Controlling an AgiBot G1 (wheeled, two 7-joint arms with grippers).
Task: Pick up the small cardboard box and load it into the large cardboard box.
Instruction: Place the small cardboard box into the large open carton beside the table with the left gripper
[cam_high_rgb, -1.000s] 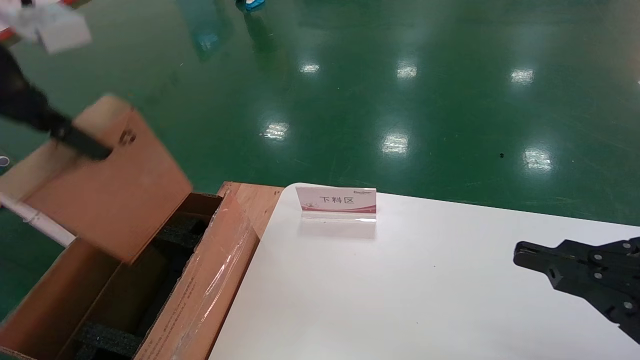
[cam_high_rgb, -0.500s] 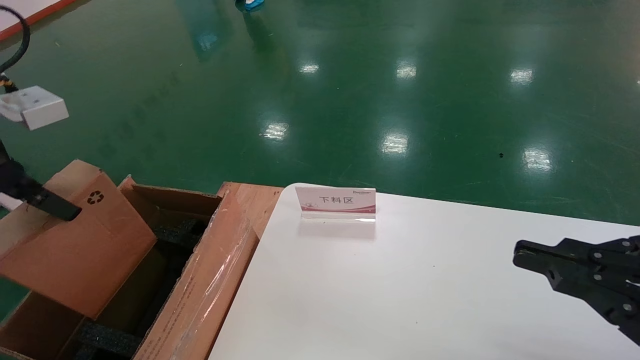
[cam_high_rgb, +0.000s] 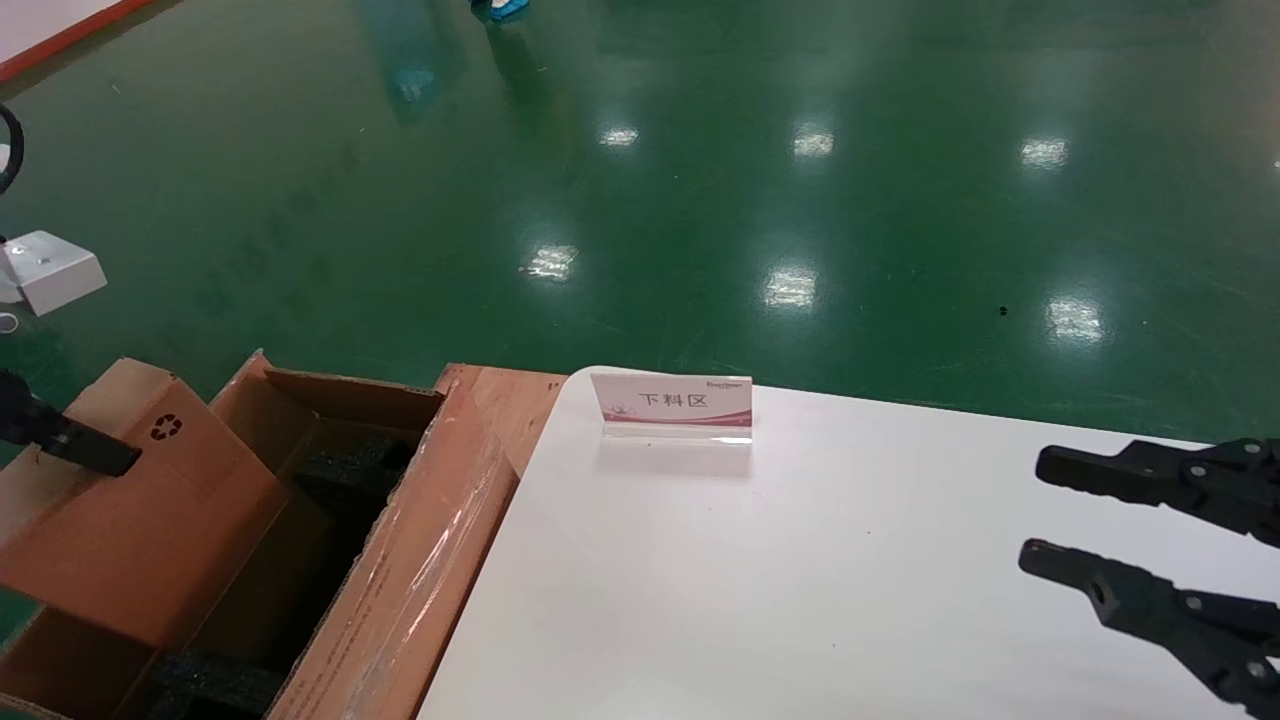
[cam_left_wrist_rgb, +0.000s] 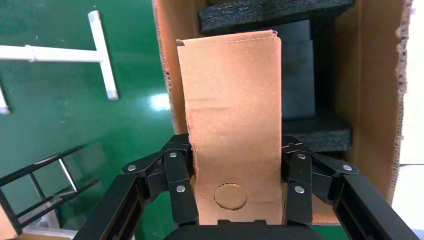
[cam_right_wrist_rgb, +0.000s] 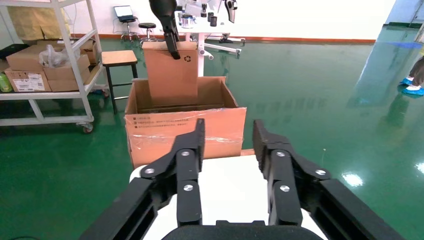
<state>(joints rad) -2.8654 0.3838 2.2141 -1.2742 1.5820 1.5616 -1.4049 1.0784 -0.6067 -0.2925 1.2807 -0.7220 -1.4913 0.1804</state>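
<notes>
Green glossy floor fills the upper frame behind a white table (cam_high_rgb: 800, 600). At lower right the right gripper (cam_high_rgb: 1035, 512) hovers over open tabletop, jaws spread, empty. At lower left the left gripper (cam_left_wrist_rgb: 235, 187) clamps the small box (cam_high_rgb: 140, 520), tilted, its lower end inside the carton (cam_high_rgb: 420, 570); its body is cut off by the frame edge. Farther back stands a sign (cam_high_rgb: 672, 405).

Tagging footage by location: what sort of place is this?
Probably a factory or warehouse packing area: glossy green floor, rack of cartons, and a large cardboard box beside a white table.
</notes>
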